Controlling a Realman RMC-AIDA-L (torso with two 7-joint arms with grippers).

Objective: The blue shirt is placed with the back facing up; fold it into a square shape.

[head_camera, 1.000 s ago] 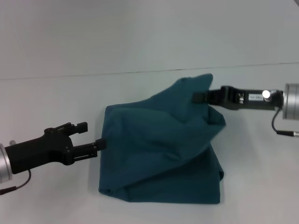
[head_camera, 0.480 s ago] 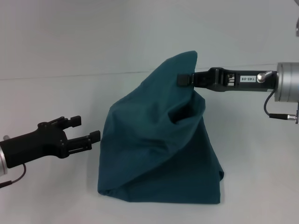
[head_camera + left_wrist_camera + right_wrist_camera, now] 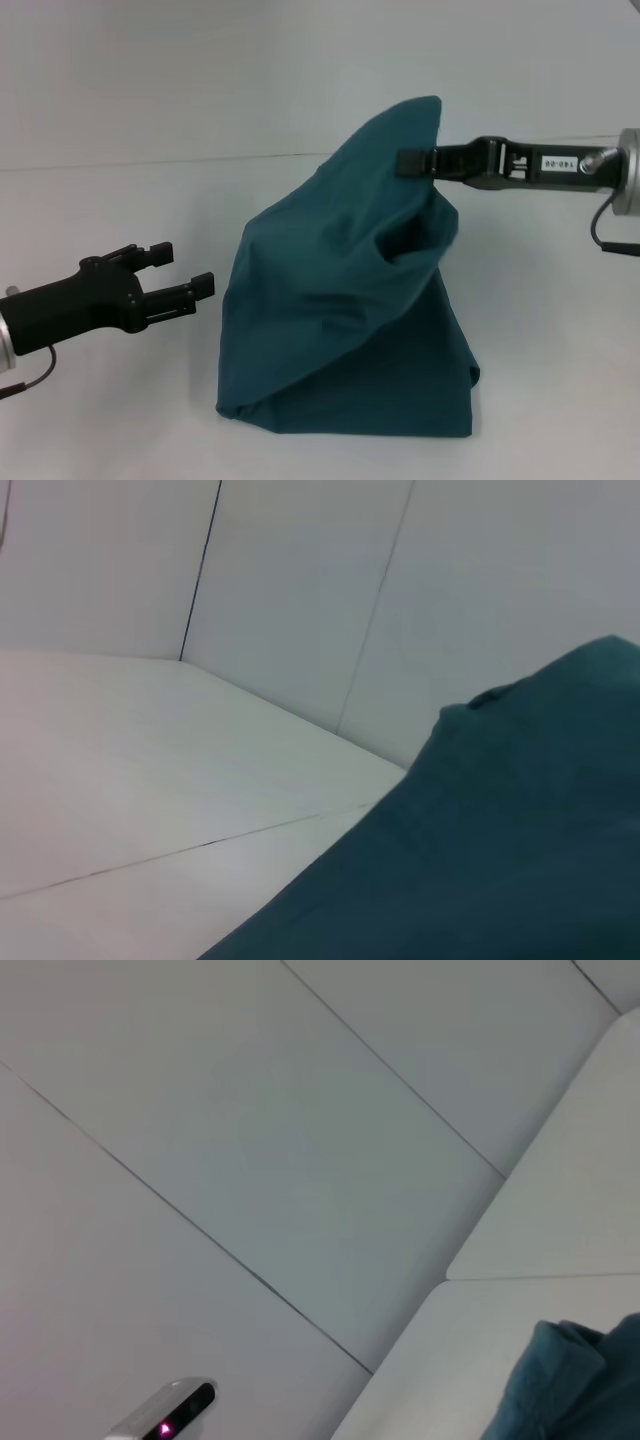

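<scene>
The left gripper (image 3: 190,268), a black two-finger claw on a black arm, hangs low at the left above the white table (image 3: 100,420). Its fingers are spread apart and empty, the tips just beside the cloth's left edge but clear of it.

The large dark teal-blue soft fabric T-shirt (image 3: 350,310) occupies the centre of the table. Its lower portion rests on the surface in a roughly squared bundle; its upper portion is drawn up into a tall peak (plain side outward, no lettering visible). In the left wrist view the fabric (image 3: 500,850) fills the near corner, and in the right wrist view only a small fold (image 3: 580,1380) shows.

The right gripper (image 3: 410,161), black with a silver wrist, reaches in horizontally from the right. It is clamped on the raised fabric just below the peak, holding that portion above the table.
</scene>
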